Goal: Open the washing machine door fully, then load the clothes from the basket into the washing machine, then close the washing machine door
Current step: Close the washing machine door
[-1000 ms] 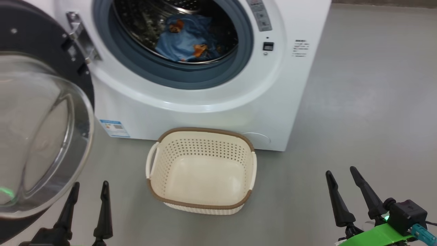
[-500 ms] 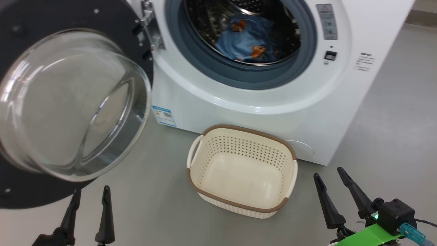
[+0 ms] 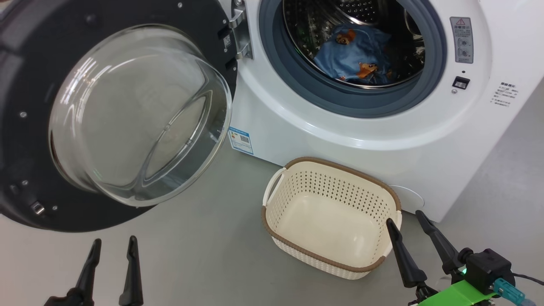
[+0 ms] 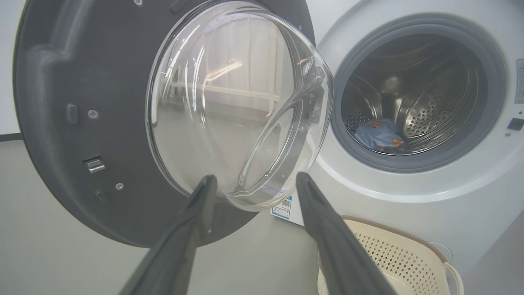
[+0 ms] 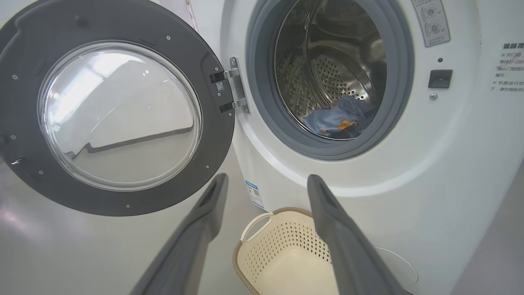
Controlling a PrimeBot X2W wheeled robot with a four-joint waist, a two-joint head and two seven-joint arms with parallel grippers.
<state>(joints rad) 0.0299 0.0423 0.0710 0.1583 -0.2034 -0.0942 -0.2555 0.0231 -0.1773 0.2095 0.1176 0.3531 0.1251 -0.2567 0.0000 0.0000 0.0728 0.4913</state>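
The washing machine (image 3: pixel 340 127) (image 4: pixel 430 205) (image 5: pixel 430 164) stands with its door (image 3: pixel 114 114) (image 4: pixel 82 123) (image 5: pixel 110 106) swung wide open to the left. Light blue clothes (image 3: pixel 355 55) (image 4: pixel 378 135) (image 5: pixel 339 116) with orange figures lie inside the steel drum. On the floor before the machine sits the basket (image 3: pixel 331 216) (image 4: pixel 393 254) (image 5: pixel 282 254), with nothing in it. My left gripper (image 3: pixel 114 242) is open low at the left, below the door. My right gripper (image 3: pixel 406 216) is open beside the basket's right end. Neither holds anything.
Grey floor (image 3: pixel 191 263) spreads around the basket and to the machine's right (image 3: pixel 514 191). A blue label (image 3: pixel 241 140) is stuck on the machine's lower front, and the door latch slot (image 3: pixel 461 82) sits right of the opening.
The head camera has turned left, so the whole scene has shifted right and the door shows more fully. Both grippers keep their places and stay open.
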